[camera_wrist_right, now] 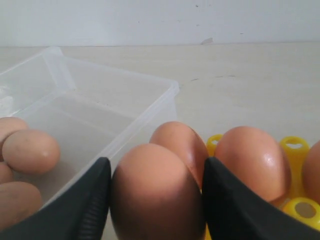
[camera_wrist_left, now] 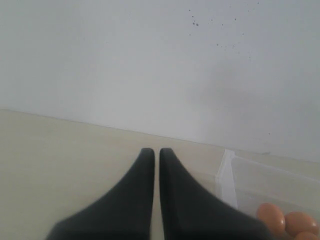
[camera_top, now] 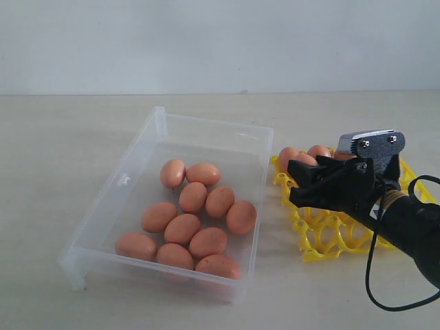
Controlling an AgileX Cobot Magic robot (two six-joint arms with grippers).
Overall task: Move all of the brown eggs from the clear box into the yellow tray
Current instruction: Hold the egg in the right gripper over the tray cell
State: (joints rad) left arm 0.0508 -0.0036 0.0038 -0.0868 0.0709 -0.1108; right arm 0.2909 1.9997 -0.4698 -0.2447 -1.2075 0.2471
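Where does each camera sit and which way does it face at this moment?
Exterior view: off the arms, looking down across the table at the clear box, yellow tray and right gripper with its arm.
Left wrist view: on the left arm, facing along the table toward the wall; the shut left gripper fills the foreground.
Right wrist view: on the right arm, looking past fingers gripping an egg toward tray and box.
Shared: all three show the box and its eggs.
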